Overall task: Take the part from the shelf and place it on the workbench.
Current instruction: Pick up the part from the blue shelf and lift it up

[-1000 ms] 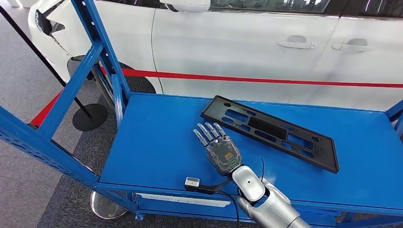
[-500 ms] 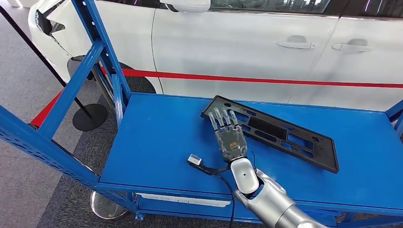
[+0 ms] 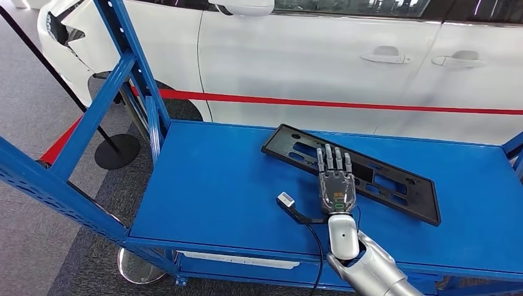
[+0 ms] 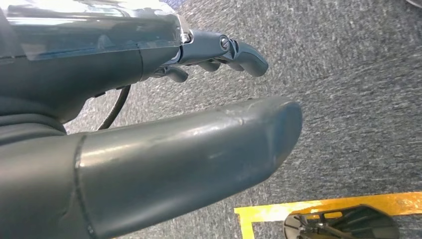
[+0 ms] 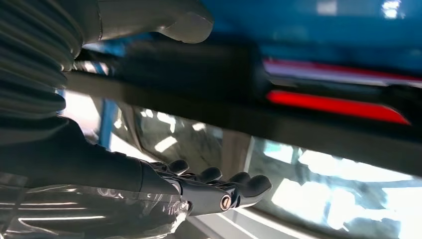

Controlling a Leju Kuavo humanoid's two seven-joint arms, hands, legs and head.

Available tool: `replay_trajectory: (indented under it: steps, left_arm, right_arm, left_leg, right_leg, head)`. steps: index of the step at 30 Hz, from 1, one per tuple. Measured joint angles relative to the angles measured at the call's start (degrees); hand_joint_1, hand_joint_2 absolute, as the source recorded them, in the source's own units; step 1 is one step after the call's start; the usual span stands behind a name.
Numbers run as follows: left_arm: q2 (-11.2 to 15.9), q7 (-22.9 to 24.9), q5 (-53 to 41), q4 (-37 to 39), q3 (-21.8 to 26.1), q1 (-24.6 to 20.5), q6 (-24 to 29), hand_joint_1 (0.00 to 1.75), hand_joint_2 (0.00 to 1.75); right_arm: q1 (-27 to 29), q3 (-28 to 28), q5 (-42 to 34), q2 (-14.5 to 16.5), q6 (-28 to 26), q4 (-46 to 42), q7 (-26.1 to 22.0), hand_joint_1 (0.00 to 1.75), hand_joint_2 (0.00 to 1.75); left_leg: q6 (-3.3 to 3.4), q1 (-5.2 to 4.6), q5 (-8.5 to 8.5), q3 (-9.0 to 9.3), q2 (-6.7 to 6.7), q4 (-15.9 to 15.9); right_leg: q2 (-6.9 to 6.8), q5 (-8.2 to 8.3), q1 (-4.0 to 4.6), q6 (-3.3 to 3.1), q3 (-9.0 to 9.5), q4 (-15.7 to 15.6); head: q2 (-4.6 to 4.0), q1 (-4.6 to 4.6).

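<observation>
Head view: right hand (image 3: 336, 182) slid right across blue shelf (image 3: 210, 185), now over near edge of black part (image 3: 351, 169). Fingers flat, spread, holding nothing. Part lies on shelf. Grab comes next. Left hand (image 4: 149, 149) hangs, fingers loose, holding nothing.

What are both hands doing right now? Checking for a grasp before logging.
Left hand: open, holding nothing, hanging over the floor.
Right hand: open, fingers extended over the black part, not gripping it.
</observation>
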Motion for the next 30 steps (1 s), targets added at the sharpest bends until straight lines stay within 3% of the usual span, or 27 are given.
replay_trajectory:
  steps: [9,16,20,30]
  left_arm:
    - [0.0,-0.97,0.76,0.0,1.33,0.41,0.08,0.0,0.0]
    - [0.0,-1.62,1.26,0.0,2.19,0.38,0.16,0.0,0.0]
    - [0.0,-1.83,1.31,0.0,2.38,0.36,0.23,0.0,0.0]
    - [-0.09,-2.15,2.59,0.0,3.81,0.44,0.77,0.0,0.0]
  right_arm:
    - [10.72,-9.69,0.2,-1.53,-1.44,-8.75,0.0,0.0,1.75]
    - [14.7,-12.81,0.21,-3.27,-1.34,-13.12,-0.01,0.0,1.75]
    - [16.42,-13.52,0.22,-4.17,-1.43,-15.0,-0.02,1.75,1.75]
    - [23.39,-15.97,0.25,-8.4,-2.12,-22.86,-0.02,1.75,1.75]
  left_leg:
    - [0.01,0.01,-0.05,0.04,-0.02,0.0]
    - [0.02,0.0,-0.05,0.05,-0.01,0.0]
    - [0.02,-0.01,-0.06,0.06,-0.02,0.0]
    - [0.05,-0.01,-0.1,0.04,-0.03,0.0]
  right_leg:
    - [-0.02,-0.07,0.0,-0.01,0.05,-0.02]
    - [-0.01,-0.07,0.0,0.0,0.06,-0.02]
    - [-0.01,-0.07,0.0,0.0,0.06,-0.03]
    - [-0.02,-0.09,0.0,0.0,0.05,-0.05]
  head:
    - [0.0,0.0]
    - [0.0,-0.01]
    - [0.0,-0.01]
    - [0.0,-0.01]
